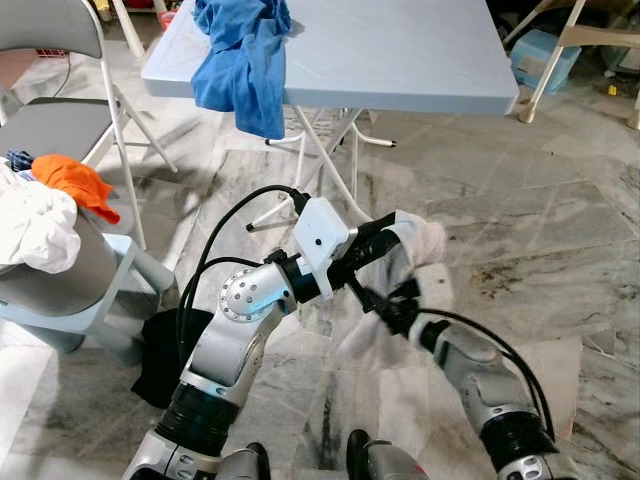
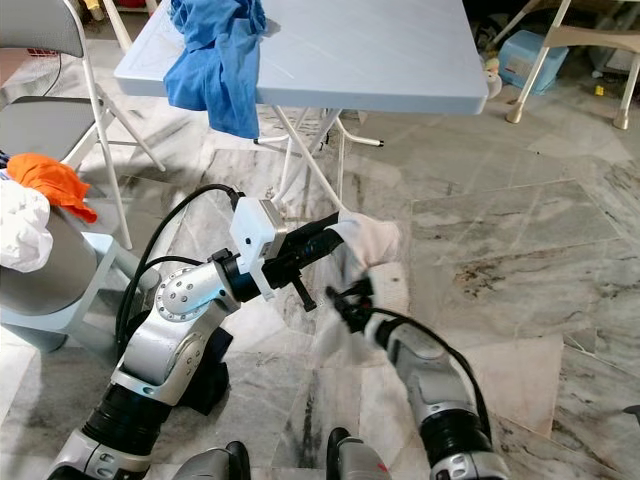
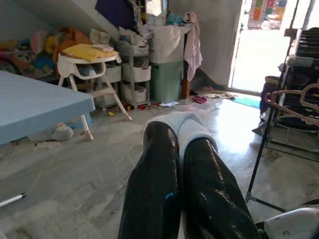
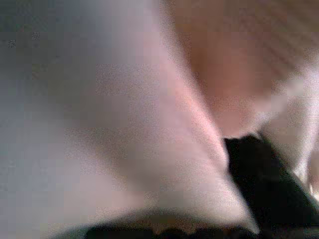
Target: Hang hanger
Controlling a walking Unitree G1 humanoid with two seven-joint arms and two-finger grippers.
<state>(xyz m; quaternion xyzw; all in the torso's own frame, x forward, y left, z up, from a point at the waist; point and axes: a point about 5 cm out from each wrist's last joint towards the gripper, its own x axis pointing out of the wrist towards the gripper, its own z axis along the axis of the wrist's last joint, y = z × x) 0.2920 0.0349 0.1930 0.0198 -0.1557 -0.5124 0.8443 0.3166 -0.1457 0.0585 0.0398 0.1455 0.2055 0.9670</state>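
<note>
Hanger-wise, the only ones I can spot are pinkish hangers (image 3: pixel 294 102) on a dark rack (image 3: pixel 269 144) off to one side in the left wrist view, well away from where the arms are working. So the hanging part looks not yet done, going by how things sit. Right now both arms are busy with a white cloth (image 1: pixel 420 245) held up over the marble floor (image 1: pixel 560 250), in front of the blue tabletop (image 1: pixel 400 60) that has a blue shirt (image 1: pixel 240 60) draped over its edge. Left gripper (image 3: pixel 182 134) has its fingers pinched shut on a fold of the cloth. Right gripper (image 1: pixel 395 305) is right up against the cloth lower down, but whether its fingers are closed I can't tell, its wrist view is just blur. My guess is the cloth still needs to get onto a hanger, then onto the rack.
</note>
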